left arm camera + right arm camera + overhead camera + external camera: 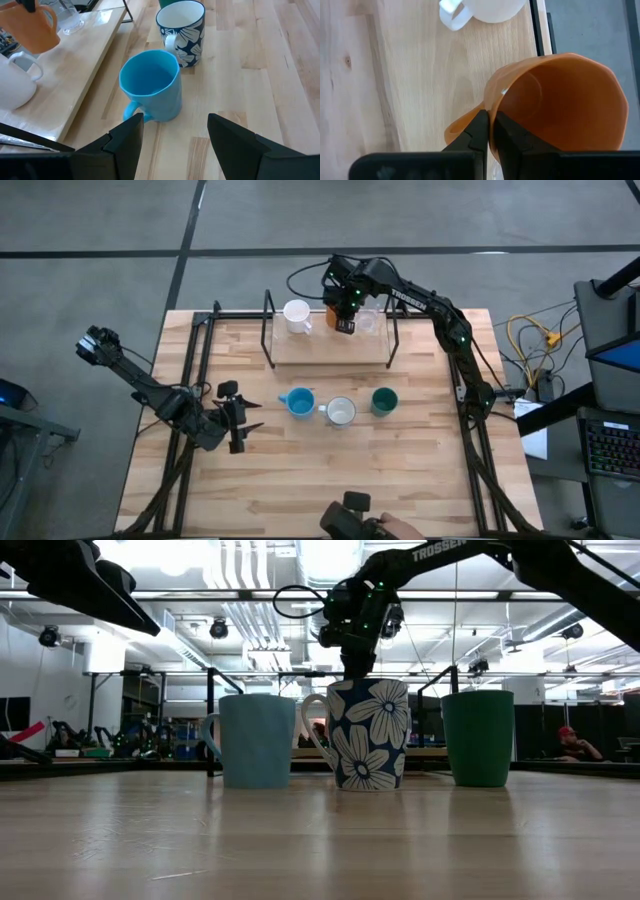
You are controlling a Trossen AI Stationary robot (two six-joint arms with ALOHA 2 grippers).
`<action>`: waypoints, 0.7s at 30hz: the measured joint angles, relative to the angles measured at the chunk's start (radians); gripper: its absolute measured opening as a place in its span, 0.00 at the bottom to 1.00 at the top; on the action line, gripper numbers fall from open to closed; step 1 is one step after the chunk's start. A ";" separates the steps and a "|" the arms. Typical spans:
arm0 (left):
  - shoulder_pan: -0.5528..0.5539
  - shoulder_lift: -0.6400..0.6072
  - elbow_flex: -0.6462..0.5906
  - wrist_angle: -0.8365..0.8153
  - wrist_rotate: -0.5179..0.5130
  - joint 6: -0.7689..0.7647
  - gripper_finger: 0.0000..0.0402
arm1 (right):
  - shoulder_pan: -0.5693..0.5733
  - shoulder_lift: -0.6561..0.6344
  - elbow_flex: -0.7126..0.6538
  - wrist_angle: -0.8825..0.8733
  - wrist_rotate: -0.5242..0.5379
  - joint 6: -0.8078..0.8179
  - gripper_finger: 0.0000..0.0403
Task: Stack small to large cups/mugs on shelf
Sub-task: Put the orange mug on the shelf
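Right end effector (490, 131) clamped on the thin rim of the orange plastic mug (560, 105), top centre over the wooden shelf (330, 348). Light, stiff, likely slick; rim pinch suits. Left end effector (175, 131) apart, idle.

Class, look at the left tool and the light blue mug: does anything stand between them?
Nothing visible does. The open left tool faces the light blue mug directly, with only bare tabletop between; the flowered mug stands beyond it.
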 joint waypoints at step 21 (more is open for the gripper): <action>0.000 0.000 0.000 0.000 0.008 -0.006 0.52 | 0.000 0.000 -0.003 -0.006 0.000 0.019 0.05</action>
